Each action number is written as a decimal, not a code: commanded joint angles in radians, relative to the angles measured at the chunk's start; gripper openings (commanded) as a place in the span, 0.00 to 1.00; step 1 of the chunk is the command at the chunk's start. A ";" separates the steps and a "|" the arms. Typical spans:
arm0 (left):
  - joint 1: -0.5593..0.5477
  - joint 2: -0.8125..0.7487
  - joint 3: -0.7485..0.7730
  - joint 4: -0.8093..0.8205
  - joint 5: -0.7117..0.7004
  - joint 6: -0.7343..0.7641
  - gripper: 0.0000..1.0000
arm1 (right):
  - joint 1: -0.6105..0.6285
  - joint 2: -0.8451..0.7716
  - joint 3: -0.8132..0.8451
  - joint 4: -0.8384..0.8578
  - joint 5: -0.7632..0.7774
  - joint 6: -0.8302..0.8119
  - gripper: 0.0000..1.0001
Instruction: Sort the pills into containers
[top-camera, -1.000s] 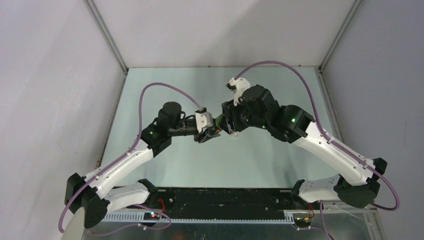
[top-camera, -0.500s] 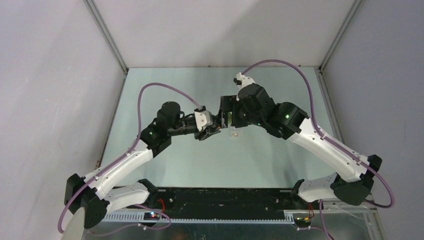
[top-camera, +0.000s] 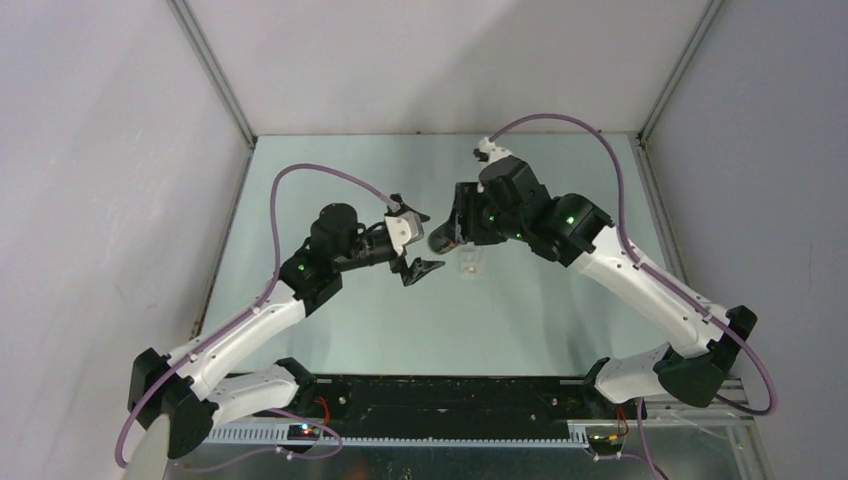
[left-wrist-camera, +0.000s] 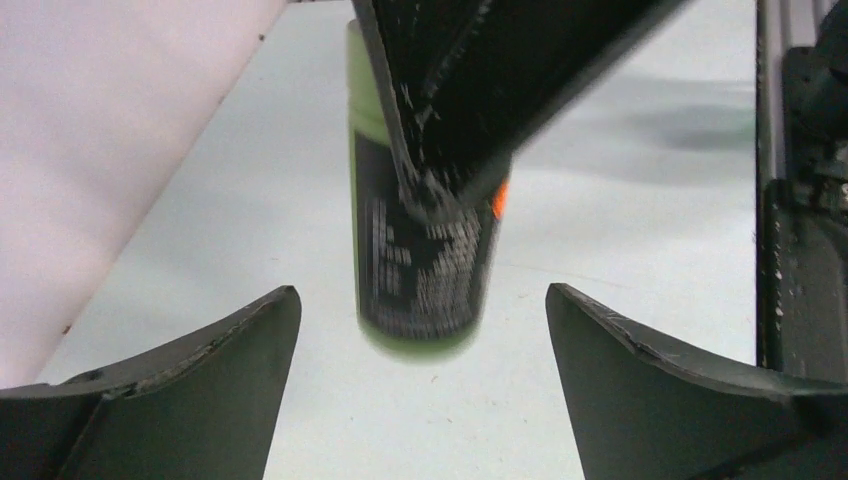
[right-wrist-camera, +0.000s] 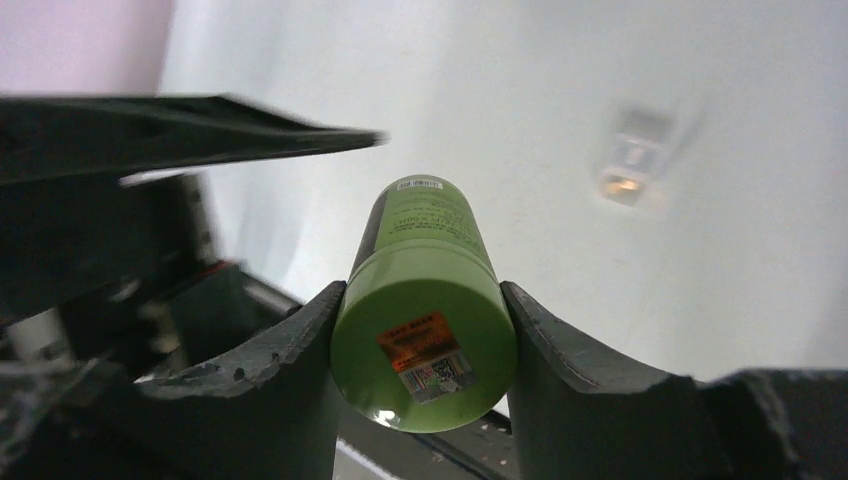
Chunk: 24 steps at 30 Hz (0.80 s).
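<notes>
- Since a second earlier, when both grippers were bunched together over the middle of the table (top-camera: 350, 330), the left gripper (top-camera: 422, 240) had opened its jaws wide and stayed about where it was.
- Nearest the top camera, both arm bases sat at the table's near edge. The left arm reached up and rightward and the right arm up and leftward, with a purple cable (top-camera: 330, 172) arching over each.
- Left jaws stood spread wide, gripping nothing. In the left wrist view the green bottle (left-wrist-camera: 425, 250) hung just beyond the two fingertips, clear of both.
- Just right of the left gripper's lower finger, the container (top-camera: 470, 265), a small clear box, rested on the table, apart from both grippers.
- From the right wrist view the container looked blurred, with an orange speck (right-wrist-camera: 622, 184) inside it. Whether that was a pill could not be told.
- Right jaws of the right gripper (right-wrist-camera: 425, 290) were pinching the green bottle across its body, one finger on each side. They held it off the table, its labelled end facing the wrist camera and its length pointing away.
- Beyond the bottle, one finger of the left gripper crossed the upper left of the right wrist view, not touching the bottle.
- Farthest back, the table ran to the pale wall (top-camera: 430, 60).
</notes>
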 joint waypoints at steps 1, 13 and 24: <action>-0.003 -0.031 -0.006 0.101 -0.092 -0.071 0.99 | -0.106 -0.031 0.005 -0.075 0.166 0.012 0.26; -0.004 0.043 0.087 -0.008 -0.587 -0.458 0.99 | -0.535 -0.068 -0.280 -0.044 0.256 -0.046 0.28; 0.036 0.315 0.261 -0.312 -0.623 -0.743 0.99 | -0.628 0.091 -0.421 0.215 0.215 -0.086 0.27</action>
